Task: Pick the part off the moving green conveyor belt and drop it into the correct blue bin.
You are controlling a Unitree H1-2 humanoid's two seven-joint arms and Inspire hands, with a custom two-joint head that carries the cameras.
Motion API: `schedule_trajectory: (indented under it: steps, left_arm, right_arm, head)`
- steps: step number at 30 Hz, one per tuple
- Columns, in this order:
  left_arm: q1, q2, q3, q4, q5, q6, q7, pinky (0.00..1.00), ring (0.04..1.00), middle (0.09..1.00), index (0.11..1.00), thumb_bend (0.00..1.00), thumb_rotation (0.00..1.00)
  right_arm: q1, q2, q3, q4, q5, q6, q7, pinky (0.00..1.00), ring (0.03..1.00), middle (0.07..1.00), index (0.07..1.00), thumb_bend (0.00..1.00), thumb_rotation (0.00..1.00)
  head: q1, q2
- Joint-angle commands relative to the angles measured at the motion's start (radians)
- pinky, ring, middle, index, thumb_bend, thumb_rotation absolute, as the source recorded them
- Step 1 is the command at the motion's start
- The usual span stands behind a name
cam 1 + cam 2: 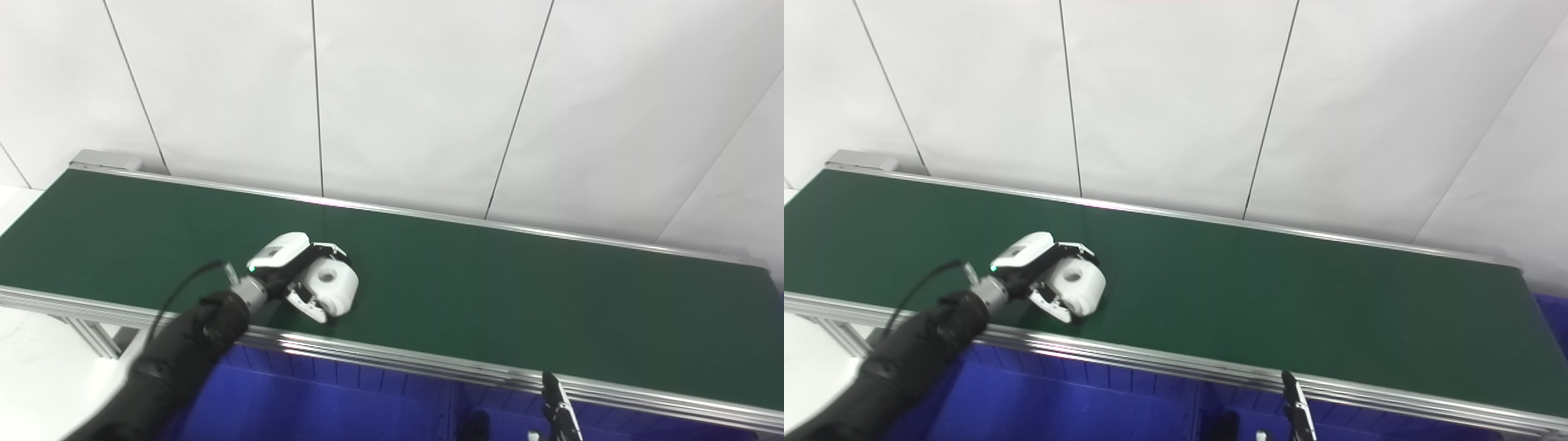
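Curling around a white roll with a hole through its middle, the fingers of the left hand hold it from both sides, one set above and one below, with the roll's end face turned up toward the cameras. Whether the roll is already clear of the green belt or touching it cannot be told; it sits near the belt's front edge. The black-sleeved arm reaches in from the lower left over the silver rail. Below that rail lie the blue bins, a divider between two of them faintly visible. Of the right hand only a dark tip shows at the bottom edge, so its fingers cannot be judged. The grip looks shallow on a smooth round body, so the roll could slip out during the lift, or catch the rail on the way down and tumble into the wrong bin.
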Motion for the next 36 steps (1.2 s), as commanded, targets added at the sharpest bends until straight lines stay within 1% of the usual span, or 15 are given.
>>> schedule_trajectory:
  steps: [1,5,10,14,15,16,17,19,20,21,23,25,29,31,36]
  left_arm:
    - [-0.039,-0.006,-0.006,-0.007,0.007,-0.056,0.073,0.46,0.417,0.510,0.526,0.50,0.00]
    - [-0.037,-0.009,-0.027,-0.023,-0.034,-0.059,0.099,0.44,0.408,0.511,0.532,0.50,0.00]
    - [0.013,0.004,0.009,-0.155,-0.108,-0.058,0.062,0.43,0.403,0.501,0.541,0.49,0.00]
    - [0.112,0.006,0.065,-0.363,-0.204,-0.048,-0.002,0.42,0.410,0.499,0.535,0.50,0.00]
    - [0.141,0.008,0.076,-0.421,-0.234,-0.036,-0.031,0.43,0.414,0.501,0.533,0.50,0.00]
    - [0.166,0.010,0.083,-0.467,-0.256,-0.033,-0.054,0.43,0.418,0.501,0.531,0.50,0.00]
    - [0.190,0.012,0.088,-0.506,-0.270,-0.038,-0.070,0.43,0.418,0.501,0.531,0.50,0.00]
    - [0.236,0.019,0.080,-0.564,-0.309,-0.054,-0.092,0.44,0.420,0.499,0.533,0.50,0.00]
    - [0.261,0.021,0.074,-0.587,-0.329,-0.057,-0.108,0.45,0.425,0.498,0.531,0.50,0.00]
    - [0.288,0.020,0.071,-0.612,-0.348,-0.057,-0.133,0.45,0.429,0.498,0.528,0.50,0.00]
    - [0.335,0.015,0.063,-0.653,-0.364,-0.054,-0.171,0.43,0.415,0.500,0.538,0.50,0.00]
    - [0.383,0.002,0.050,-0.681,-0.350,-0.051,-0.190,0.42,0.410,0.494,0.546,0.50,0.00]
    - [0.439,-0.012,0.015,-0.685,-0.284,-0.057,-0.206,0.37,0.388,0.491,0.551,0.49,0.00]
    - [0.456,-0.006,-0.022,-0.667,-0.241,-0.058,-0.225,0.41,0.404,0.497,0.542,0.50,0.00]
    - [0.464,0.013,-0.061,-0.670,-0.168,0.017,-0.318,0.36,0.375,0.482,0.560,0.49,0.00]
  right_arm:
    - [-0.001,0.008,-0.003,-0.024,-0.006,-0.049,0.003,0.98,0.981,0.970,0.958,0.73,0.84]
    - [-0.002,0.014,-0.006,-0.024,-0.020,-0.053,-0.001,0.97,0.979,0.965,0.955,0.73,0.85]
    - [0.006,0.031,-0.005,-0.048,-0.032,-0.041,-0.003,0.96,0.977,0.962,0.951,0.72,0.84]
    - [0.013,0.044,0.000,-0.082,-0.065,-0.022,-0.007,0.95,0.972,0.962,0.951,0.74,0.87]
    - [0.016,0.051,0.003,-0.097,-0.069,-0.011,-0.006,0.95,0.972,0.963,0.952,0.74,0.87]
    - [0.017,0.058,0.005,-0.107,-0.073,-0.004,-0.005,0.94,0.969,0.961,0.952,0.74,0.86]
    - [0.018,0.065,0.008,-0.118,-0.078,0.004,-0.005,0.94,0.968,0.960,0.951,0.73,0.86]
    - [0.018,0.078,0.017,-0.141,-0.086,0.026,0.001,0.95,0.970,0.963,0.956,0.72,0.86]
    - [0.017,0.084,0.021,-0.149,-0.083,0.036,0.004,0.96,0.972,0.964,0.958,0.72,0.86]
    - [0.016,0.092,0.026,-0.158,-0.088,0.046,0.004,0.96,0.969,0.962,0.959,0.72,0.86]
    - [0.015,0.103,0.032,-0.175,-0.109,0.073,-0.001,0.96,0.964,0.961,0.958,0.74,0.87]
    - [0.019,0.112,0.034,-0.194,-0.138,0.101,-0.007,0.94,0.960,0.961,0.953,0.77,0.88]
    - [0.032,0.115,0.040,-0.229,-0.162,0.129,-0.003,0.93,0.957,0.962,0.956,0.75,0.90]
    - [0.039,0.115,0.044,-0.241,-0.160,0.138,0.001,0.94,0.962,0.959,0.956,0.73,0.89]
    - [0.047,0.104,0.051,-0.250,-0.149,0.140,0.010,0.94,0.966,0.963,0.962,0.73,0.89]
  head:
    - [0.001,-0.001]
    - [-0.004,0.003]
    - [-0.049,0.039]
    - [-0.127,0.086]
    - [-0.192,0.112]
    - [-0.192,0.112]
    - [-0.245,0.128]
    - [-0.316,0.150]
    - [-0.316,0.150]
    - [-0.355,0.164]
    - [-0.370,0.174]
    - [-0.384,0.190]
    - [-0.381,0.204]
    - [-0.365,0.201]
    - [-0.346,0.196]
